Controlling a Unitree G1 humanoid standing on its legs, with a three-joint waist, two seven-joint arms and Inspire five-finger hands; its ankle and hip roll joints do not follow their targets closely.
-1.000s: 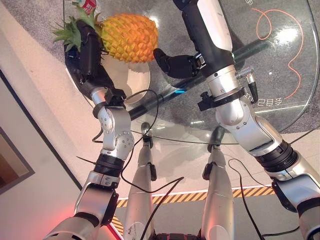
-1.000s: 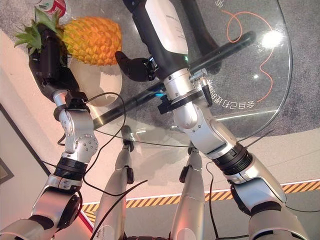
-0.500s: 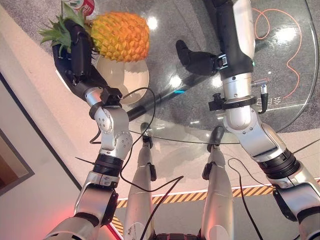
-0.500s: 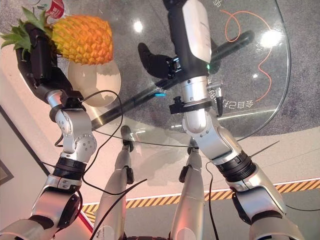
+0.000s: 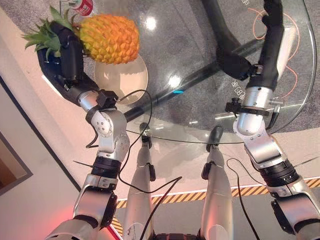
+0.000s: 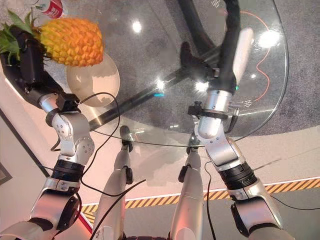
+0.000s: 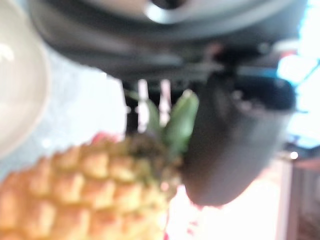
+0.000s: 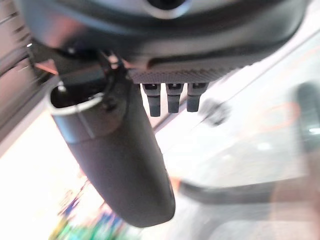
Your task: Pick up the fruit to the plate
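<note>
The pineapple (image 5: 110,37) is orange with a green crown. It lies on its side over the far rim of the cream plate (image 5: 122,82) on the glass table, and whether it touches the plate I cannot tell. My left hand (image 5: 67,55) is shut on the crown end; its thumb (image 7: 235,145) stands beside the leaves. My right hand (image 5: 270,45) is raised well to the right of the fruit, over the table's right half. It is open and holds nothing, with its thumb (image 8: 115,165) and straight fingers (image 8: 170,100) free.
The round glass table (image 5: 165,137) stands on black crossed bars (image 5: 200,77). A clear bottle with a red label (image 5: 84,6) stands behind the pineapple. An orange cord (image 5: 295,70) shows through the glass at the right. A wall runs along the left side.
My right hand has left the pineapple's side and swung away to the right. My left hand has carried the pineapple a little to the left over the plate.
</note>
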